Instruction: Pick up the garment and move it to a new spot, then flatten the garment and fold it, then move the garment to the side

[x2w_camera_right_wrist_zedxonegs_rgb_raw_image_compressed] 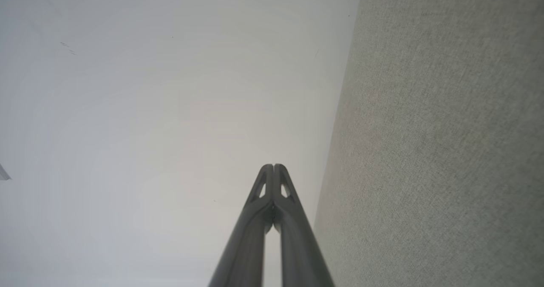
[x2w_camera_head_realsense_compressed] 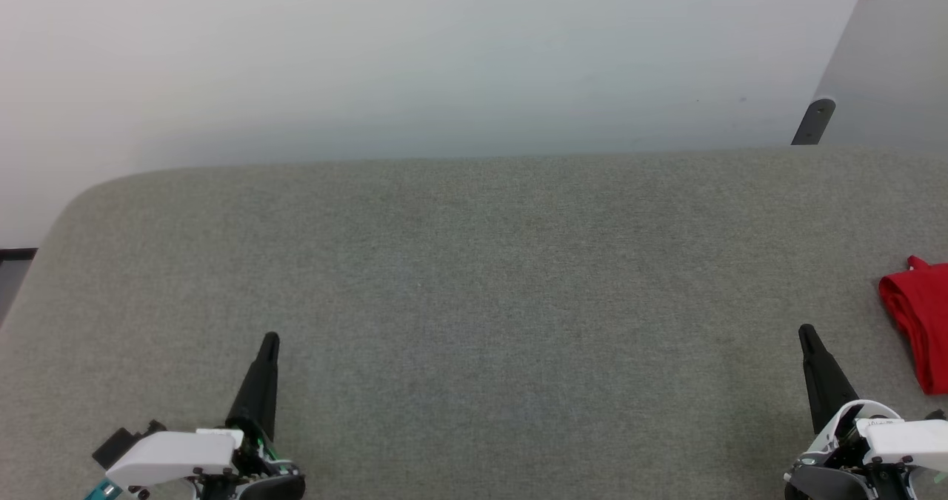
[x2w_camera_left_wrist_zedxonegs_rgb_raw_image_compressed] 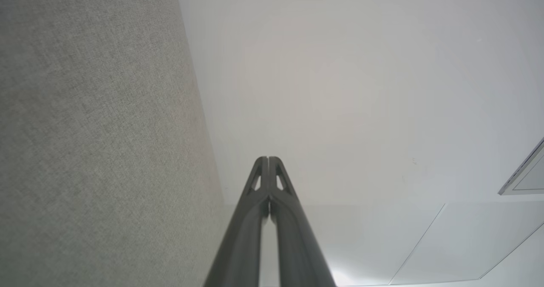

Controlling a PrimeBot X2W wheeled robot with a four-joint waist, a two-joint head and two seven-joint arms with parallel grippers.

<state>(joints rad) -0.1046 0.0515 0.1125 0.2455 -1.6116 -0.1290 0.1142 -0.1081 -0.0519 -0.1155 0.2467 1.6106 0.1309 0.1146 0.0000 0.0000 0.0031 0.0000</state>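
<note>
A grey woven-fabric surface [x2w_camera_head_realsense_compressed: 474, 278] spreads across the head view, rounded at its far left corner, with a plain pale background beyond it. The middle of the surface is bare.

The garment [x2w_camera_head_realsense_compressed: 922, 322] lies at the far right of the surface, a folded red bundle cut off by the picture's edge. Neither sleeves nor number can be made out, and how it is folded cannot be told. It sits just beyond and to the outside of the right gripper [x2w_camera_head_realsense_compressed: 806, 331], apart from it. The left gripper [x2w_camera_head_realsense_compressed: 269, 341] rests well away at the lower left. Both sets of jaws are pressed together on nothing, and each wrist view shows its own fingertips meeting over the fabric's edge.

The risks lie in how the cloth sits. Much of it is out of sight, so a reach from here would be aimed at a partly hidden target. Jaws that come down unopened would shove the bundle toward the table's side rather than take it. A pinch on a single top layer would probably drag the shirt out unevenly and leave it twisted for the flattening.
</note>
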